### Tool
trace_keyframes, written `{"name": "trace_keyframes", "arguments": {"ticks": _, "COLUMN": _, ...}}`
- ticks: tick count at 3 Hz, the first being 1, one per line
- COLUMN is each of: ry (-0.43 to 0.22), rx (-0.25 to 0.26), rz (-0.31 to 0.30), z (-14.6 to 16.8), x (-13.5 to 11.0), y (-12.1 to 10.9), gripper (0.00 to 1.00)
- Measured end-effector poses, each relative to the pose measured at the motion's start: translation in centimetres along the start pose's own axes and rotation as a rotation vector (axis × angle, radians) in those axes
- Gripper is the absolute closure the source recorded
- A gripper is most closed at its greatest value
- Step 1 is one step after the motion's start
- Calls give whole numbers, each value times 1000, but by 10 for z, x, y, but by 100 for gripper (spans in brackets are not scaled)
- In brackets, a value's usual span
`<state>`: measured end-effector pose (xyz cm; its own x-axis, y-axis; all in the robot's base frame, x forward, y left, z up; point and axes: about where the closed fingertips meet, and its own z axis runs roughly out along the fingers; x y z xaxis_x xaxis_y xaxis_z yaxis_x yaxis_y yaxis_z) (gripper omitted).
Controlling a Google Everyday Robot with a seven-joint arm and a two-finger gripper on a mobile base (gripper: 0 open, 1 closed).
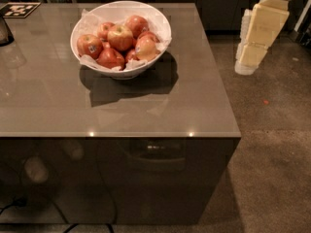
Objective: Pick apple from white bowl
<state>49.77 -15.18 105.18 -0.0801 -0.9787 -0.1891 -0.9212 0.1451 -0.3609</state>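
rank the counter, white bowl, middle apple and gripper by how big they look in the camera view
1. counter
2. white bowl
3. gripper, hanging at upper right, past the counter's edge; it may sit nearer the camera, so this place is unsure
4. middle apple

The glossy grey-brown table [146, 106] carries the white bowl [121, 4] toward 11 o'clock. A black-and-white marker card [19, 8] lies in the corner at 10 o'clock, with a dark object [4, 30] beside it at the edge. The gripper [247, 64] hangs off the table at 2 o'clock, above the floor [272, 144]
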Motion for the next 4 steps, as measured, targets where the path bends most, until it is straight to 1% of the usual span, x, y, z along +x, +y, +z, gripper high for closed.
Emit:
{"name": "trace_keyframes", "arguments": {"ticks": 1, "ry": -11, "rx": 27, "rz": -10, "z": -1, "x": -8, "y": -7, "gripper": 0}}
{"name": "trace_keyframes", "arguments": {"ticks": 2, "ry": -39, "rx": 23, "rz": -22, "z": 12, "x": -36, "y": -31, "gripper": 0}}
{"name": "trace_keyframes", "arguments": {"ticks": 3, "ry": -64, "rx": -7, "rz": -67, "z": 31, "x": -76, "y": -54, "gripper": 0}}
{"name": "trace_keyframes", "arguments": {"ticks": 4, "ry": -114, "rx": -29, "rz": -150, "z": 40, "x": -115, "y": -63, "gripper": 0}}
